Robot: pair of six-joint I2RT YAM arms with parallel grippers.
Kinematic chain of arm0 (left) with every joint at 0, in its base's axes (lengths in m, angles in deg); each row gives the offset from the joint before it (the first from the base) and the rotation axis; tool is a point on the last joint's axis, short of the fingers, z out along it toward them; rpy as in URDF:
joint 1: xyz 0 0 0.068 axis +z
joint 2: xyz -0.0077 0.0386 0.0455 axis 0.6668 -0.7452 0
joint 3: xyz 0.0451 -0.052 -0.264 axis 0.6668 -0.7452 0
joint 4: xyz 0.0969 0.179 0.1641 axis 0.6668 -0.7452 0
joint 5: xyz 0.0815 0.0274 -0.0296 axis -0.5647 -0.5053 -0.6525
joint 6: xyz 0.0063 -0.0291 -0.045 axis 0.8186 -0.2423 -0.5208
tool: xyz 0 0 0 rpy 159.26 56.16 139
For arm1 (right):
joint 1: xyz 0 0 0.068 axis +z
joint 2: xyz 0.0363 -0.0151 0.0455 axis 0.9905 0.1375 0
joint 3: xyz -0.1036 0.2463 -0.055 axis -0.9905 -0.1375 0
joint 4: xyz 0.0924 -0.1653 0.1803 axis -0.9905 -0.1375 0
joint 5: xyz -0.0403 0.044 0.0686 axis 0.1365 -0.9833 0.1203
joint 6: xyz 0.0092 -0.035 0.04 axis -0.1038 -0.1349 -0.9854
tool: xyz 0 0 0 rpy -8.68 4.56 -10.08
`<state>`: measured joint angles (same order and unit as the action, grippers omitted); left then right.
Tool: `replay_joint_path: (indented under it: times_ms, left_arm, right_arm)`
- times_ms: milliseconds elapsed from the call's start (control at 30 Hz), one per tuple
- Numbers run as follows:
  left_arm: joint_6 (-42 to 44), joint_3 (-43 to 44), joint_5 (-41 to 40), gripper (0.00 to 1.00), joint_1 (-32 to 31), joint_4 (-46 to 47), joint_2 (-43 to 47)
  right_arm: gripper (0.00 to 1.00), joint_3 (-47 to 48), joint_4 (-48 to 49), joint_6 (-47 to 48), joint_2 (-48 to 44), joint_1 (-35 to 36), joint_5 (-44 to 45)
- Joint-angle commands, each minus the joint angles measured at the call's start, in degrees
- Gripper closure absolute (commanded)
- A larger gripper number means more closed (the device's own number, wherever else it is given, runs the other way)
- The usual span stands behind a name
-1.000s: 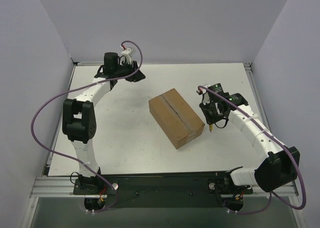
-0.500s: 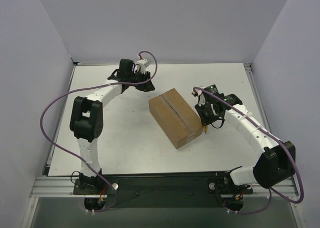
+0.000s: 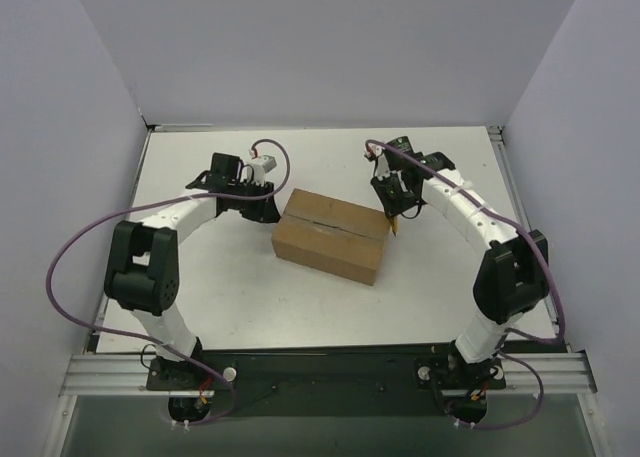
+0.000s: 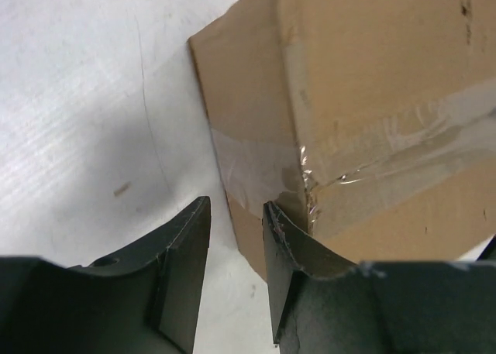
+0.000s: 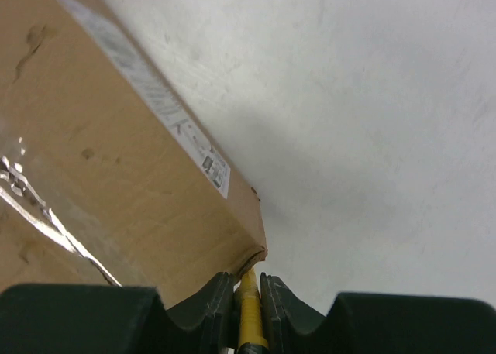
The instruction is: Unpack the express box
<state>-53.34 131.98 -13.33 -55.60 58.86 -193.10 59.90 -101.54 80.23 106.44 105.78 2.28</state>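
Near bench (image 3: 220,287) centre, express box (image 3: 330,235): flaps shut, clear tape (image 4: 248,156) unbroken over seam and end.
Left gripper (image 4: 236,214): at the box's left end, jaws narrowly parted, holding nothing.
Right gripper (image 5: 246,280): clamped on a yellow knife (image 5: 249,323), tip at the box's far right corner.
Done: nothing visibly opened.
Left to do: cut tape, fold flaps back, remove contents (unseen).

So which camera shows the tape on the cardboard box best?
The left wrist view: clear tape wraps over the express box end, close up. The right wrist catches only a glint; the top view just a seam line.
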Motion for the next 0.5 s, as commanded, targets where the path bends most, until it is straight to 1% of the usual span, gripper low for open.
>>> replay_joint_path:
  times_ms: [0,100,200,233,300,333,400,467]
  left_arm:
    - [3.7,-5.4,3.7,0.56,0.1,-5.3,10.7]
    - [6.1,-8.3,3.2,0.57,2.8,-10.6,15.0]
    - [7.8,-9.1,3.0,0.57,6.0,-16.5,18.1]
    - [8.6,-9.0,2.8,0.57,6.7,-17.8,18.9]
    - [11.5,-8.7,2.4,0.57,8.4,-20.6,21.7]
    - [12.6,-8.2,2.0,0.57,8.8,-21.3,22.6]
    - [15.5,-7.2,2.0,0.56,9.2,-21.3,25.2]
    - [18.4,-5.4,4.6,0.56,9.1,-20.0,26.3]
  right_arm:
    - [1.00,10.7,3.7,-3.0,6.1,1.7,-4.1]
    - [1.00,15.4,3.6,-5.1,10.2,2.7,-6.2]
    - [1.00,18.7,4.1,-7.4,13.8,2.9,-10.2]
    - [1.00,21.1,4.2,-7.4,15.2,2.3,-10.2]
    - [1.00,23.5,4.8,-10.4,15.9,0.5,-12.3]
    - [1.00,25.4,4.8,-10.9,15.7,-1.9,-13.9]
    - [1.00,26.8,5.9,-11.7,14.8,-4.8,-22.8]
    - [1.00,27.9,7.0,-14.0,13.3,-9.4,-29.3]
